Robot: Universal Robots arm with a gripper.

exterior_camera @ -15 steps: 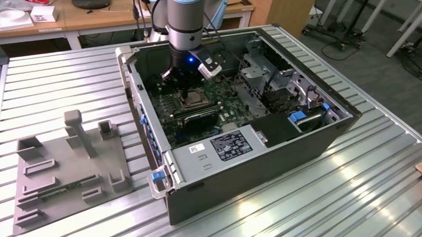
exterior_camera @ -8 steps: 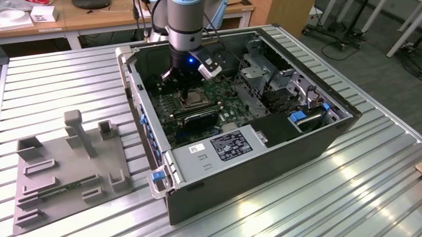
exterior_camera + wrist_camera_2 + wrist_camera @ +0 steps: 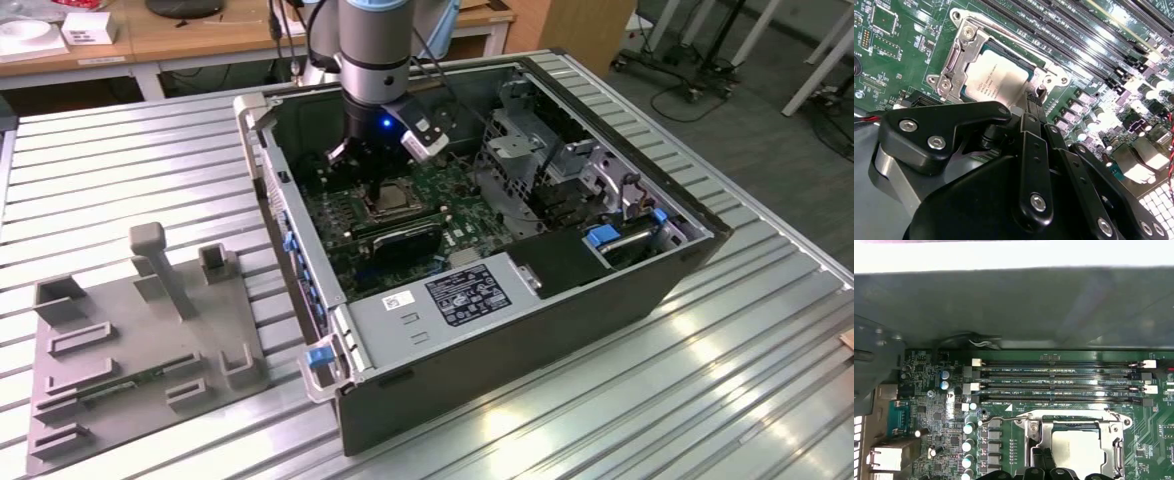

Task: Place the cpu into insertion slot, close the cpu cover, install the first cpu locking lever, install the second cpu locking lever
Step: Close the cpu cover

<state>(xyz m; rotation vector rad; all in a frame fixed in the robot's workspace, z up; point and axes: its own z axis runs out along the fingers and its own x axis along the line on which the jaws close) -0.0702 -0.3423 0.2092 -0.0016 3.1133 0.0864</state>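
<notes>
While cpu (image 3: 999, 80) sits socketed, end effector (image 3: 1033, 104) hangs just beside.

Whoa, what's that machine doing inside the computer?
A robot arm reaches down into an open computer case. The cpu already sits in the insertion slot on the green motherboard, and the cpu cover lies flat around it. The gripper hangs right at the socket's edge, beside the cover. Whether the locking levers are latched is hard to tell.
</notes>
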